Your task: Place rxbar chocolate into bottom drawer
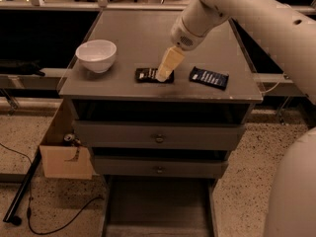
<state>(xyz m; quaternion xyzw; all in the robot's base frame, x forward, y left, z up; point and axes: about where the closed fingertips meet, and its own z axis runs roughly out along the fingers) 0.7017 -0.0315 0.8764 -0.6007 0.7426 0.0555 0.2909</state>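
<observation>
Where the gripper (163, 76) points down at the cabinet top (148, 33), its tip covers the right end of the rxbar chocolate (144, 74); whether it is open or closed, cannot tell. Blue bar (209, 77) near right, white bowl (96, 56) well left. Bottom drawer (158, 209) pulled out below.
</observation>
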